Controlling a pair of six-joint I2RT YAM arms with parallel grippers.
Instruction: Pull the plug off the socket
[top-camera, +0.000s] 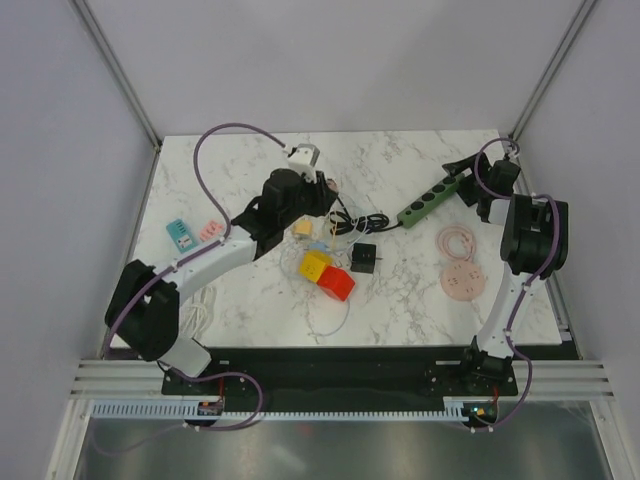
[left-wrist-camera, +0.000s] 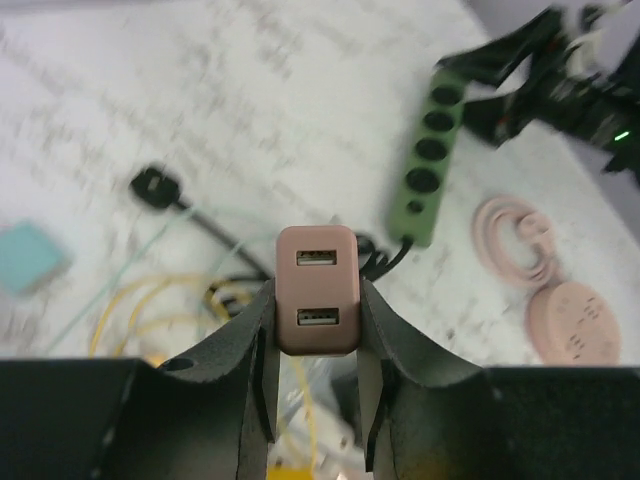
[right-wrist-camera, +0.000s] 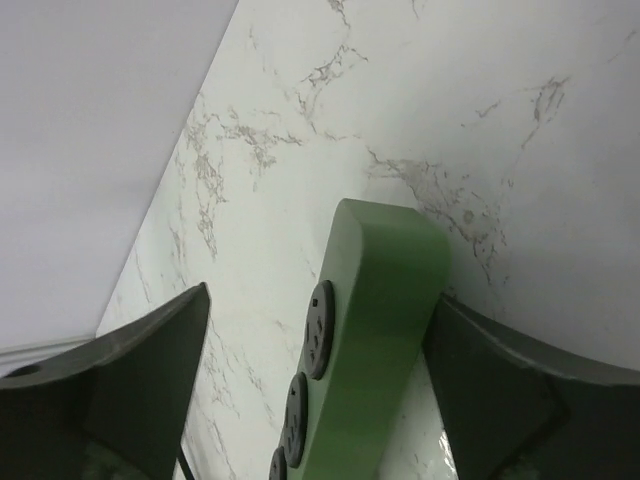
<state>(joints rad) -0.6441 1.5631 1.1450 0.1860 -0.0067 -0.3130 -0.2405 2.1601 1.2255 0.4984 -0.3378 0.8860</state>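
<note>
Plug (left-wrist-camera: 317, 290), left wrist view: pink block with two USB ports facing the camera, clamped by its sides between the fingers of the left gripper (left-wrist-camera: 316, 320). It was held above the table (left-wrist-camera: 300, 90), well apart from the green power strip (left-wrist-camera: 428, 160). A black cable (left-wrist-camera: 200, 215) ran under it toward the strip's near end. Two pink round pieces (left-wrist-camera: 578, 322) lay right of the strip; yellow wire (left-wrist-camera: 150, 300) lay lower left.

Top external view: left gripper (top-camera: 325, 190) hung over the middle of the table (top-camera: 400, 290); the plug itself was too small to make out. Power strip (top-camera: 432, 198) lay diagonally at far right, with the right gripper (top-camera: 457, 170) at its far end. A yellow block (top-camera: 316, 265), red block (top-camera: 337, 284) and black cube (top-camera: 363, 258) sat near centre.

Right wrist view: right gripper (right-wrist-camera: 320, 350) stood spread wide astride the strip's end (right-wrist-camera: 385, 320). One finger (right-wrist-camera: 150, 360) was clearly apart from it; the other (right-wrist-camera: 500, 380) was just beside its edge, contact unclear. Nothing was gripped.
</note>
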